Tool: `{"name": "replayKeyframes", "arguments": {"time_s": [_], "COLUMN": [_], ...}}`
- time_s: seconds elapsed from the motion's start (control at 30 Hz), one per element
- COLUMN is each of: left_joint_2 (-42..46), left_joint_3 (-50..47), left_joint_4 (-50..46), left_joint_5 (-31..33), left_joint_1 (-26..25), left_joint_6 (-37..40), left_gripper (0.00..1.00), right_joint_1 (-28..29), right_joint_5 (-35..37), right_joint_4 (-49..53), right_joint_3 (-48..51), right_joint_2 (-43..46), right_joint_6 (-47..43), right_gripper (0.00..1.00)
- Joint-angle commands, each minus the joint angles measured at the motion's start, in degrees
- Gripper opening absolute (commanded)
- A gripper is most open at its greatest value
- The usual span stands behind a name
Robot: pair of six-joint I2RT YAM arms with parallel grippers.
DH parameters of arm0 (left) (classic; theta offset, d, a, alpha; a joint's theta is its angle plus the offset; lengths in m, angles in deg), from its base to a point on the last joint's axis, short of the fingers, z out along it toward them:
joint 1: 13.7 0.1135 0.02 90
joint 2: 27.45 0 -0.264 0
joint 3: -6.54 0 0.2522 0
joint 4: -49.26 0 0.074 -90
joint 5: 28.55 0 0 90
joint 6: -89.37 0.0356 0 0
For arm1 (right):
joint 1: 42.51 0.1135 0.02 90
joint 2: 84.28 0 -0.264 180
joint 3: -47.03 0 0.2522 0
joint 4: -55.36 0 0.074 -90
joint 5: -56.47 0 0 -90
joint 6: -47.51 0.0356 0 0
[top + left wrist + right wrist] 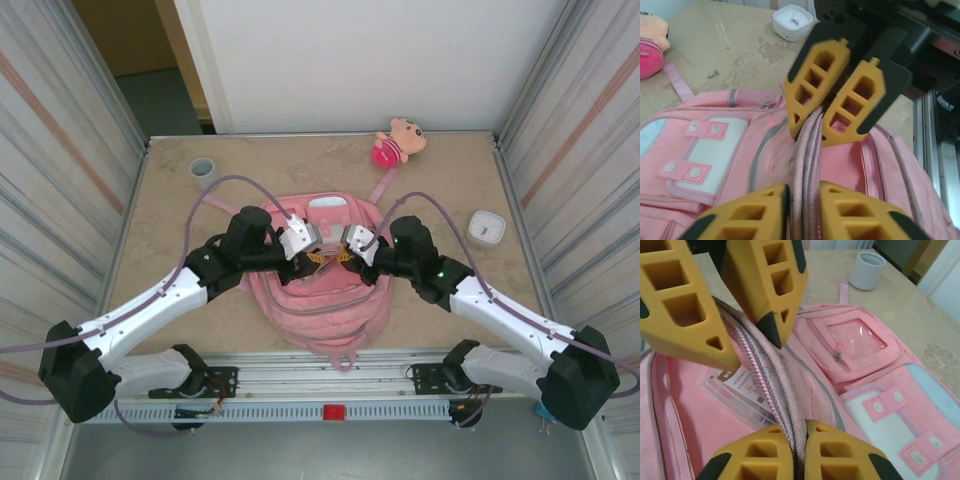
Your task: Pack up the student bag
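The bag [320, 310] lies flat in the middle of the table, and both pincers meet over its main opening. Your right pincer [796, 432] is pressed together on the zip edge [762, 385]. Your left pincer [803, 192] straddles that same edge just beside it, jaws slightly spread; you cannot tell whether its pads touch the cloth. A clear box [735, 390] sits inside the bag under the edge, so you are probably working the opening, though wider or shut is not settled.

To do it well, close the left on the edge before you pull, since one grip on soft cloth would likely only drag the bag. Draw the two grips apart along the zip line rather than upward. The pincers are nearly touching, so move them away from each other, not across.

Ribbed panels [60, 150] stand left and right of the bag, and a white wall [380, 60] rises behind it. The table [450, 170] is mottled beige. Beyond the bag's far right corner lies a doll [400, 141], near a strap. A white clock [487, 227] sits right of the bag, and a grey cup [204, 170] stands off its far left corner, both well apart from it
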Motion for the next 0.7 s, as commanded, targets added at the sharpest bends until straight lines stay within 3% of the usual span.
{"name": "replayKeyframes", "arguments": {"time_s": [0.0,0.07,0.23,0.37,0.43,0.53,0.6,0.67], "left_joint_2": [2.74,5.31,12.33,15.97,18.43,23.78,27.61,31.40], "left_joint_3": [2.01,1.34,-0.86,-4.16,-6.70,-10.94,-13.71,-16.22], "left_joint_4": [-1.59,-2.63,-7.38,-10.63,-10.21,-9.00,-8.55,-8.54], "left_joint_5": [4.22,5.52,10.74,23.53,30.52,35.31,36.11,32.39], "left_joint_1": [-1.76,-4.18,-13.43,-19.21,-19.10,-17.22,-13.60,-6.65], "left_joint_6": [-3.24,-3.99,-2.18,-5.00,-9.99,-14.30,-19.16,-25.10], "left_gripper": [0.41,0.46,0.44,0.46,0.49,0.56,0.60,0.61], "right_joint_1": [0.05,-0.04,-1.57,-1.76,-1.71,-1.94,-1.90,-2.01], "right_joint_5": [0.38,1.07,1.72,0.00,-0.91,-3.15,-6.06,-8.97], "right_joint_4": [-3.14,-3.32,-4.11,-4.71,-4.58,-2.46,0.02,3.80], "right_joint_3": [-2.70,-3.34,-4.88,-5.41,-5.31,-5.45,-5.58,-6.01], "right_joint_2": [0.44,0.06,-0.63,-0.05,0.16,0.26,-0.04,-0.70], "right_joint_6": [2.24,3.60,9.72,11.89,11.08,7.46,3.37,-2.48], "right_gripper": [0.01,0.00,0.00,0.00,0.00,0.00,0.00,0.00]}}
